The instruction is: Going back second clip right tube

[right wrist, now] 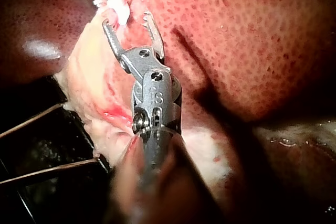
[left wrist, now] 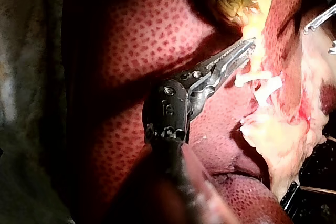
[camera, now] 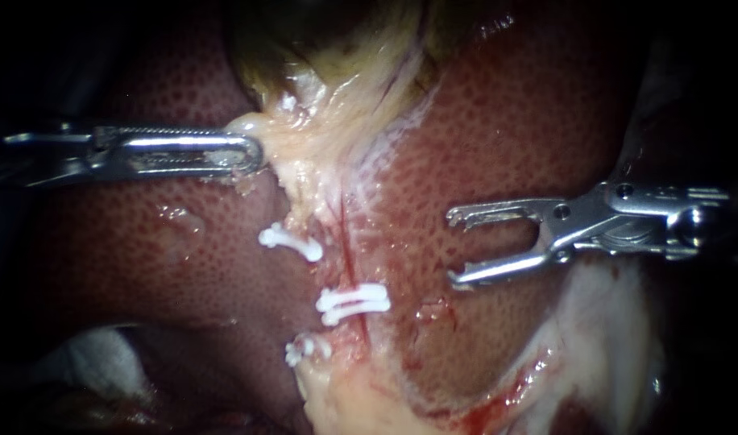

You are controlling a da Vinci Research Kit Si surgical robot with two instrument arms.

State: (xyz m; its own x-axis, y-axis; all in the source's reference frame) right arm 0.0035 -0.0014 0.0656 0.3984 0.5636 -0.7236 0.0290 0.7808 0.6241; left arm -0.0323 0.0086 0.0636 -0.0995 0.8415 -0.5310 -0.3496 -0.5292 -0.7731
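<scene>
Right instrument [camera: 451, 248], entering from the right of frame: jaws wide open, empty, pointing left, clear of the liver [camera: 506, 121] beneath. White clips [camera: 354, 300] on the right tube [camera: 347, 251], centre frame: left of and slightly below those jaws, long axis crosswise to the upright tube, so a clean retreat is judged to run rightward. Left instrument [camera: 254, 153], upper left: jaws closed on pale tissue [camera: 300, 157] below the gallbladder [camera: 337, 32].
</scene>
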